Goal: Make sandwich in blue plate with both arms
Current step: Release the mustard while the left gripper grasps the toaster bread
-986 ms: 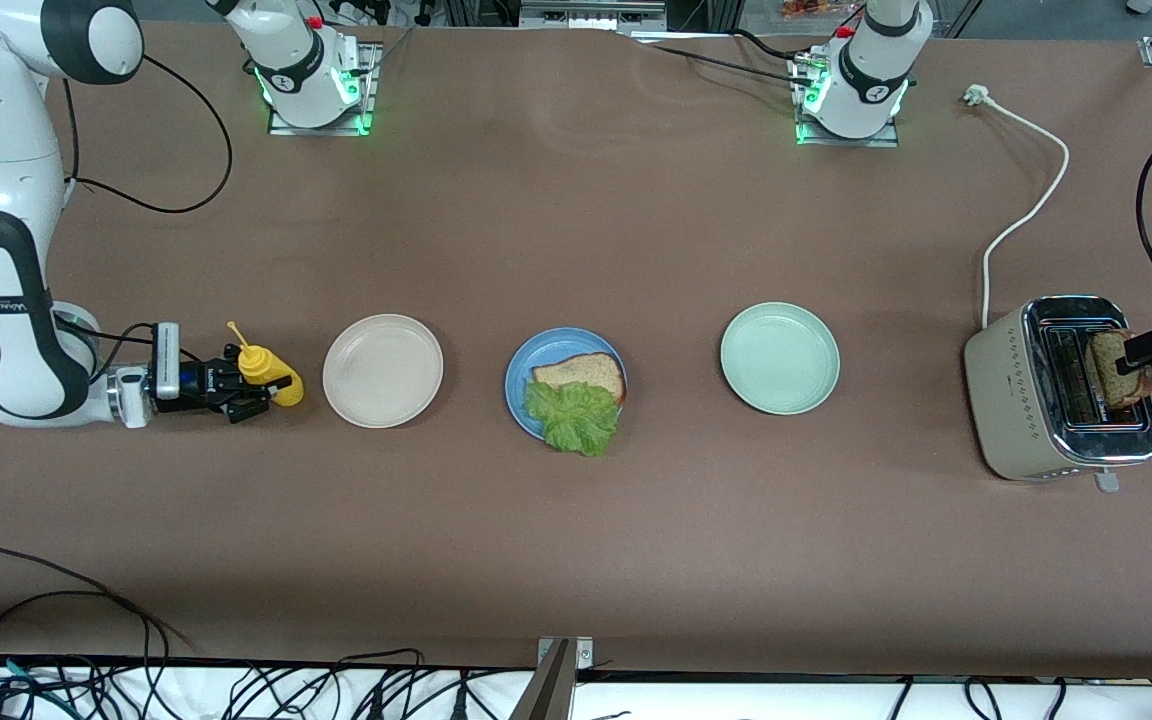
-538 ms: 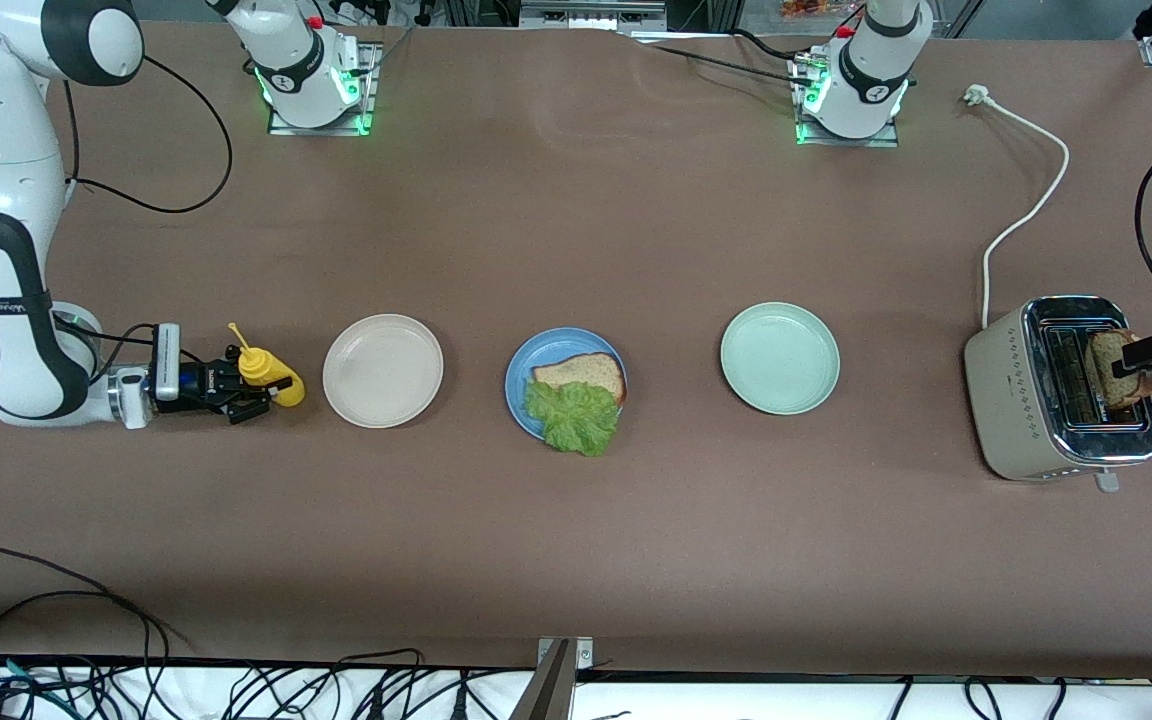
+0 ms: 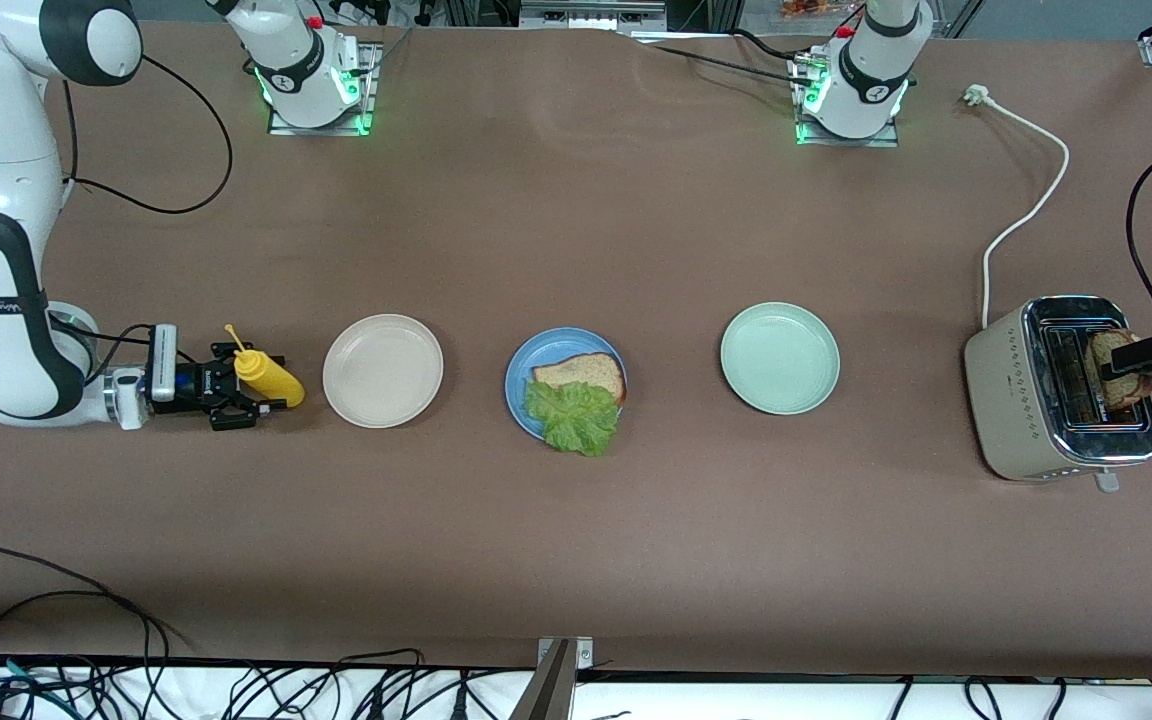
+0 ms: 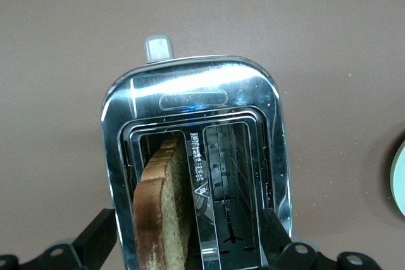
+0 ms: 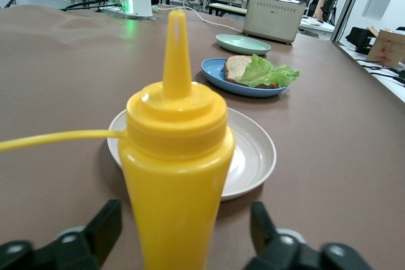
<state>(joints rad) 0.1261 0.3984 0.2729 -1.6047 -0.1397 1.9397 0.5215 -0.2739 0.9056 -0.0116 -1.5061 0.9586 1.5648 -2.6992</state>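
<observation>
the blue plate [image 3: 566,383] sits mid-table between a beige plate [image 3: 382,370], toward the right arm's end, and a pale green plate [image 3: 779,357], toward the left arm's end. on it lies one brown bread slice [image 3: 581,376] with a ruffled lettuce leaf [image 3: 573,416] overlapping the slice's nearer edge and hanging over the plate's rim toward the front camera. the right gripper [image 3: 254,385] is down at table level at the right arm's end, just beside the beige plate, its fingers [image 5: 95,231] spread to either side of an upright yellow squeeze bottle [image 3: 267,376] and apart from its sides, so the bottle stands released. the left gripper [image 4: 193,245] hangs over the toaster [image 3: 1064,391] at the left arm's end of the table, its jaws wide open and straddling the toaster's top; a second bread slice [image 4: 161,210] stands up out of one slot between them, and the fingers appear clear of it, though their tips are cut off at the wrist view's edge. a white power cord [image 3: 1026,200] runs from the toaster toward the left arm's base.
</observation>
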